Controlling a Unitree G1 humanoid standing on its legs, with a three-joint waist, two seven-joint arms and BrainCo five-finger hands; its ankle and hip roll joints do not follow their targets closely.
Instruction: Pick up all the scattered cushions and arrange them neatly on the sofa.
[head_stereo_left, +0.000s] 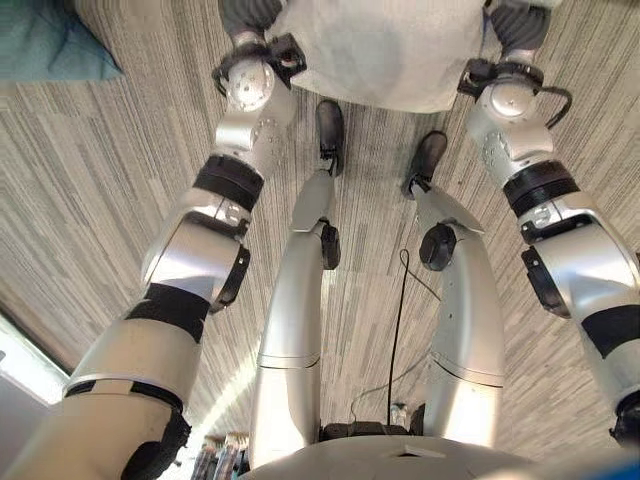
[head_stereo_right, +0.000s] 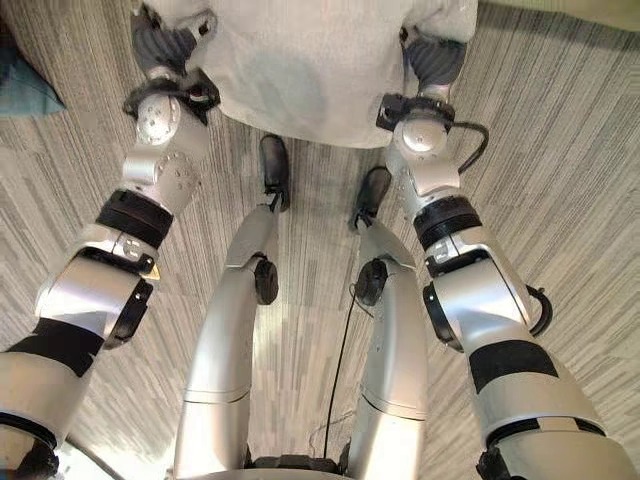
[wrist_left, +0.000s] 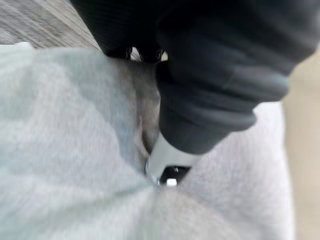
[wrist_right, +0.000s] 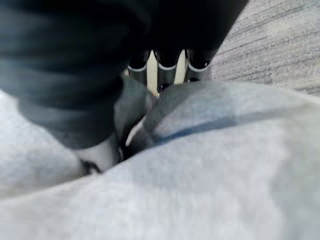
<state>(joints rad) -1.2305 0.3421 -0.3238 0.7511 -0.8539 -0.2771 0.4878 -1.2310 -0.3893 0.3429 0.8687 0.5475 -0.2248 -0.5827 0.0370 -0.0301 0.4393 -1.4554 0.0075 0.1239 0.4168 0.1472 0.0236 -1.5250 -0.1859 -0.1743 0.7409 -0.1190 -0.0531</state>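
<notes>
A light grey cushion (head_stereo_left: 380, 50) hangs above the striped carpet, held between my two hands. My left hand (head_stereo_right: 160, 40) grips its left edge and my right hand (head_stereo_right: 435, 55) its right edge. In the left wrist view the thumb (wrist_left: 162, 160) digs into the grey fabric (wrist_left: 75, 150) under the dark cover of the left hand (wrist_left: 220, 65). In the right wrist view the fingers (wrist_right: 167, 75) of the right hand (wrist_right: 65, 65) reach over the cushion's far edge (wrist_right: 225, 165), and the thumb (wrist_right: 102, 152) presses a fold into it.
A teal cushion (head_stereo_left: 50, 40) lies on the carpet at the far left. A beige strip (head_stereo_right: 580, 10) shows at the far right edge. A pale ledge (head_stereo_left: 15, 365) runs along the lower left.
</notes>
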